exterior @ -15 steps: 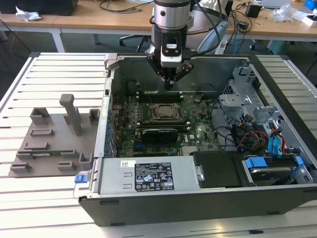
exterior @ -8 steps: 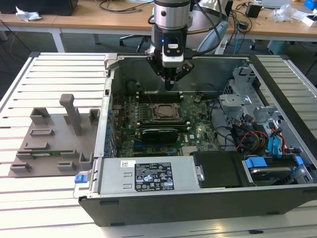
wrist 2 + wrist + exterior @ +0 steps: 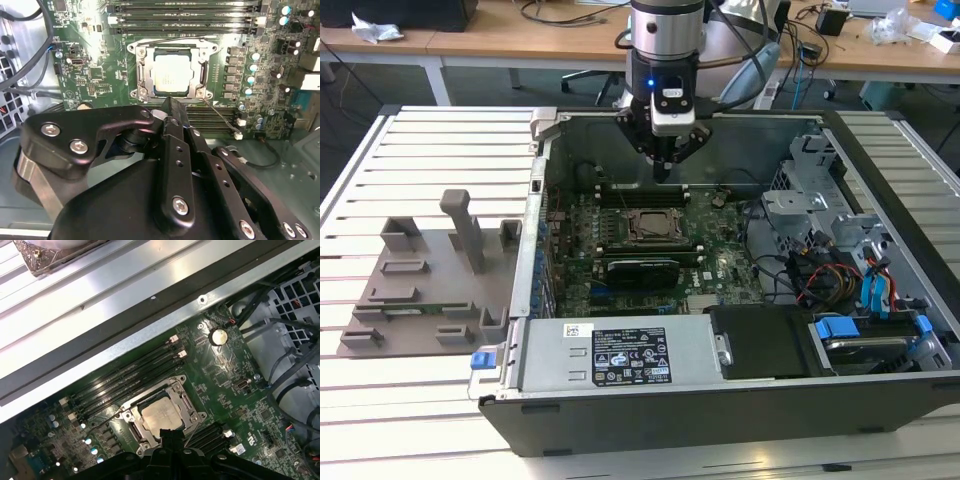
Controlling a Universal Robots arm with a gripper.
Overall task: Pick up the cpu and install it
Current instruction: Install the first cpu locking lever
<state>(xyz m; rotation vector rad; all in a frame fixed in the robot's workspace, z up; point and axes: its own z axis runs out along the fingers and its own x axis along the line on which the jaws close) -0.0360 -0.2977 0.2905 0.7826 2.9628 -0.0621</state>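
Observation:
The cpu [image 3: 172, 75], a silvery square chip, lies flat inside the metal-edged socket frame [image 3: 137, 75] on the green motherboard. It also shows in the first wrist view as the cpu [image 3: 160, 416] and in the exterior view as the cpu [image 3: 653, 226]. My gripper [image 3: 664, 168] hangs above the open computer case, over the board's far side and a little behind the socket. Its black fingers [image 3: 172, 112] are pressed together with nothing between them. The fingertips [image 3: 170, 436] sit apart from the chip, well above it.
A grey holder plate [image 3: 430, 280] with upright posts lies on the slatted table at the exterior view's left. Memory slots [image 3: 185, 12] flank the socket. Cables and a drive cage [image 3: 840, 260] fill the case's right side, with a power supply [image 3: 620, 360] at the front.

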